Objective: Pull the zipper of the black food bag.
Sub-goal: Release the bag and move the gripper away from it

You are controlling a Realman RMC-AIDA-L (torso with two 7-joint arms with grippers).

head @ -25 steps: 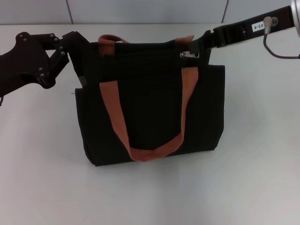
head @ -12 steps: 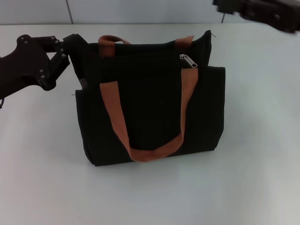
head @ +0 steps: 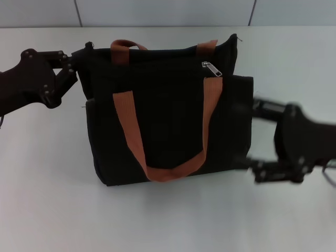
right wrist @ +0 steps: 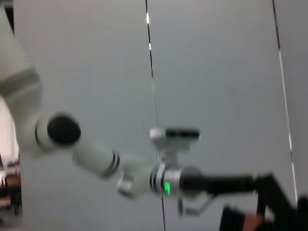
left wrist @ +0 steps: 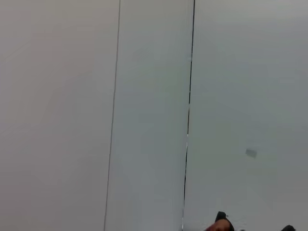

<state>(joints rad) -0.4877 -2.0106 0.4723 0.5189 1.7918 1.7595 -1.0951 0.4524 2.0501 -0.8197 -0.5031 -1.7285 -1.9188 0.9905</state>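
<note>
The black food bag [head: 168, 121] stands upright in the middle of the white table, one orange-brown strap handle [head: 131, 131] hanging down the front and the other at the top behind. The silver zipper [head: 211, 67] lies on the zip line near the bag's upper right, just above the right strap. My left gripper [head: 77, 64] is against the bag's upper left corner. My right gripper [head: 257, 139] is blurred and low beside the bag's right side, apart from the zipper, jaws spread and empty. The right wrist view shows my left arm [right wrist: 159, 180] and a bit of orange strap [right wrist: 250, 224].
The white table [head: 168, 220] reaches in front of the bag and to both sides. A grey panelled wall [head: 168, 13] runs along the table's far edge. The left wrist view shows mostly wall panels [left wrist: 149, 115].
My right gripper let go of the zipper at the bag's top right, lifted away, then swung down beside the bag's right side. My left gripper moved down slightly.
</note>
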